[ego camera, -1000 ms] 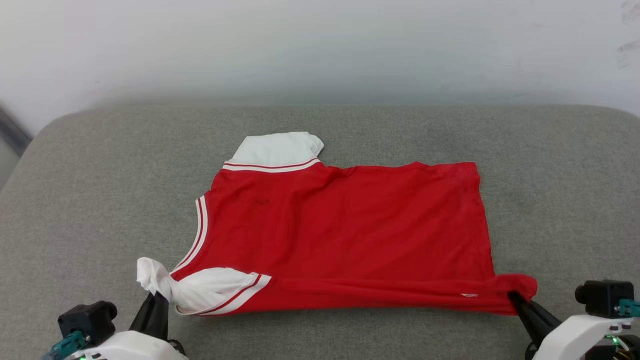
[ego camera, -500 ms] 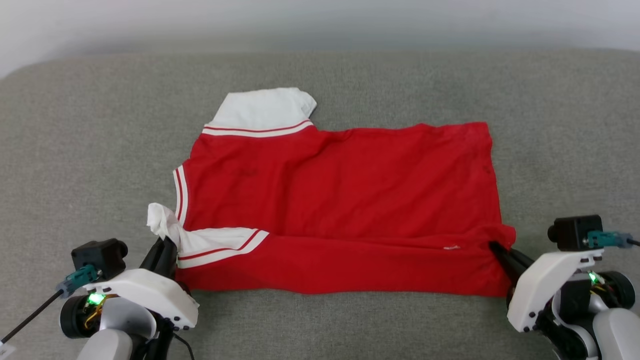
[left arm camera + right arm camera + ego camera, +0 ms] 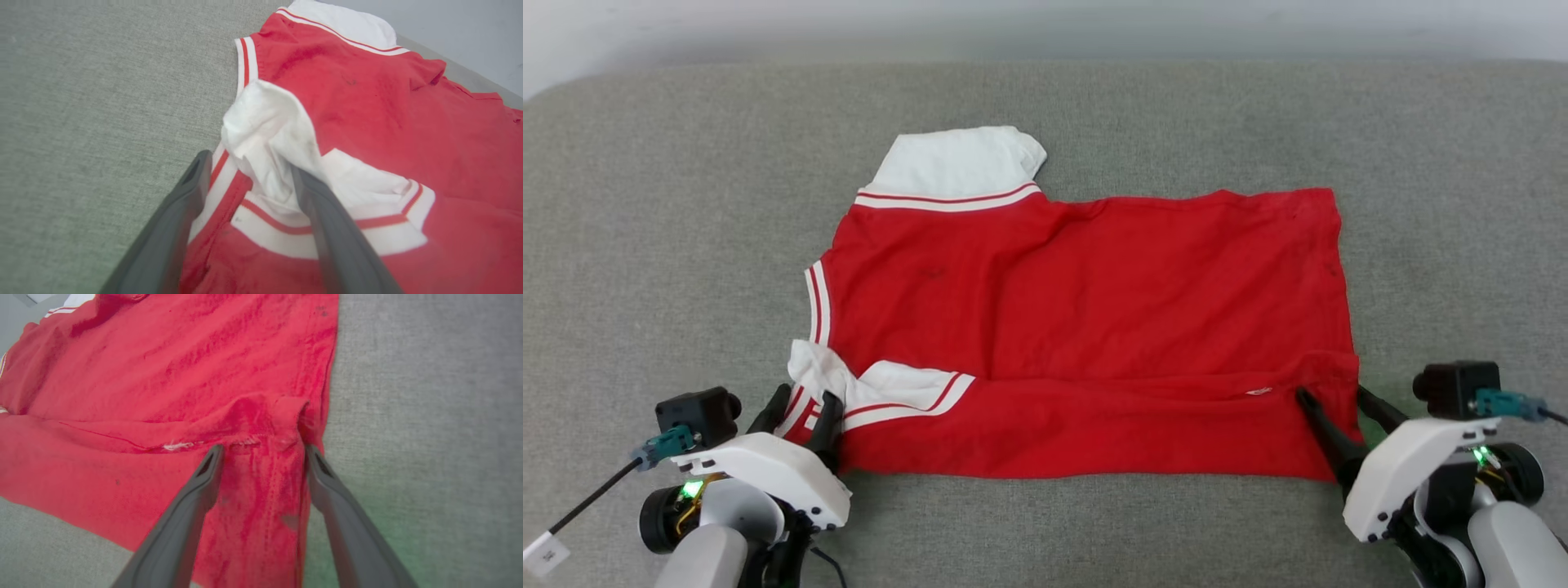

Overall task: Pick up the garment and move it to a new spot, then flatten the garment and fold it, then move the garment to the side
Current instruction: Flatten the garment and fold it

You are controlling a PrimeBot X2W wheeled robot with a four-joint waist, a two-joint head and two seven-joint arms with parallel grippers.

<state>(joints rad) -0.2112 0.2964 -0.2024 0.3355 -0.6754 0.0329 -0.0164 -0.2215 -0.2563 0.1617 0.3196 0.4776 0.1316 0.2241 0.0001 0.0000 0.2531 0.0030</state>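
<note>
The garment (image 3: 1094, 302), a red T-shirt with white striped sleeves, lies spread on the grey cushion, its near edge folded over toward the far side. My left gripper (image 3: 805, 402) stands open at the near left corner, its fingers either side of the crumpled white sleeve (image 3: 269, 134). My right gripper (image 3: 1335, 396) stands open at the near right corner, fingers straddling the bunched red hem (image 3: 265, 420). In the left wrist view the left gripper (image 3: 245, 163) has its jaws apart, and in the right wrist view the right gripper (image 3: 261, 451) does too. Neither grips the cloth.
The grey cushion (image 3: 670, 245) stretches wide on both sides of the shirt and toward a pale wall (image 3: 1045, 24) at the back. A strip of cushion runs along the near edge between my two arms.
Both grippers have opened and let go of the folded edge, which now rests on the shirt. The white sleeve has slumped down. The head camera has tilted downward.
</note>
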